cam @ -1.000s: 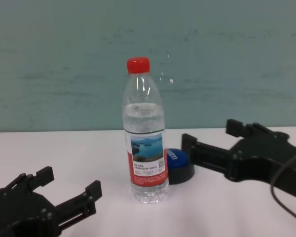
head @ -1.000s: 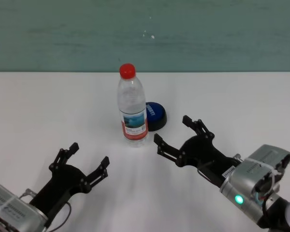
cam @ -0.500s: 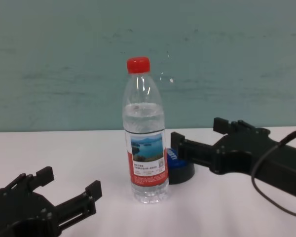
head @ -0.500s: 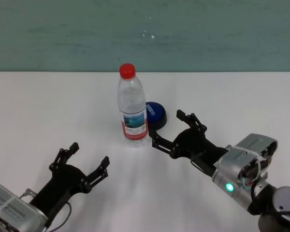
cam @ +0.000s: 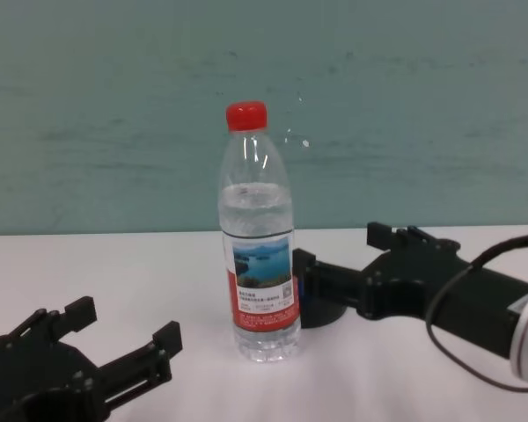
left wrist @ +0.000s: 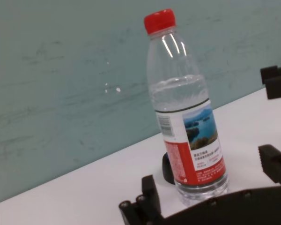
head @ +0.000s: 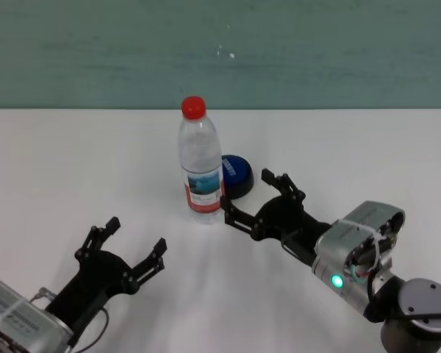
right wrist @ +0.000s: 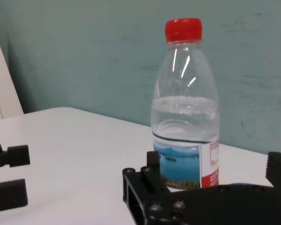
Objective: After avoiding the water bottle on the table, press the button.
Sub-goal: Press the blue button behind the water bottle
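Clear water bottle point(head: 201, 168) with red cap and lake label upright mid-table point(head: 353, 140), low blue button point(head: 236, 176) just behind, right gripper point(head: 248, 197) spread beside it, left gripper point(head: 134, 244) parked near, spread.

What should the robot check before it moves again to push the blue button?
1. Bottle upright: ok.
2. Button in sight, behind the bottle to its right: ok.
3. Right gripper fingers open: ok.
4. Gap between right fingers and bottle: not ok, one fingertip sits very near the bottle's label.
5. Gripper above button: not ok, it sits on the near side.
6. Left gripper parked away near the table edge: ok.
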Available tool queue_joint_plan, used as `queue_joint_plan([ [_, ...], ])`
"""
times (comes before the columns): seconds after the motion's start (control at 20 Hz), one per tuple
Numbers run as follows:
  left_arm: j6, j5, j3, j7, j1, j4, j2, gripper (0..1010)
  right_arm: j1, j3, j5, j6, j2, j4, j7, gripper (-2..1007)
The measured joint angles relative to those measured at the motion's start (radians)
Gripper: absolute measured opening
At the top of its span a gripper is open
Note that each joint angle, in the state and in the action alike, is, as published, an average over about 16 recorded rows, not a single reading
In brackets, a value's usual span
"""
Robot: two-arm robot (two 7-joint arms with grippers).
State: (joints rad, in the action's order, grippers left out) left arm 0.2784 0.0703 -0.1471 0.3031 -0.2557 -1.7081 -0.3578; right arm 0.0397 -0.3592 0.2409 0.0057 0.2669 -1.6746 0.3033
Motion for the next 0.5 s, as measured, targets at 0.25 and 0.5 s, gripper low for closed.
queue_joint_plan([
  [0.25,0.0,0.0,0.0,0.0,0.0,0.0,0.0,1000,0.02,-0.009,-0.011,-0.002,-0.012,0.031,-0.001,1004],
  [0.5,0.0,0.0,0.0,0.0,0.0,0.0,0.0,1001,0.037,-0.016,-0.021,-0.004,-0.022,0.055,0.0,1004],
])
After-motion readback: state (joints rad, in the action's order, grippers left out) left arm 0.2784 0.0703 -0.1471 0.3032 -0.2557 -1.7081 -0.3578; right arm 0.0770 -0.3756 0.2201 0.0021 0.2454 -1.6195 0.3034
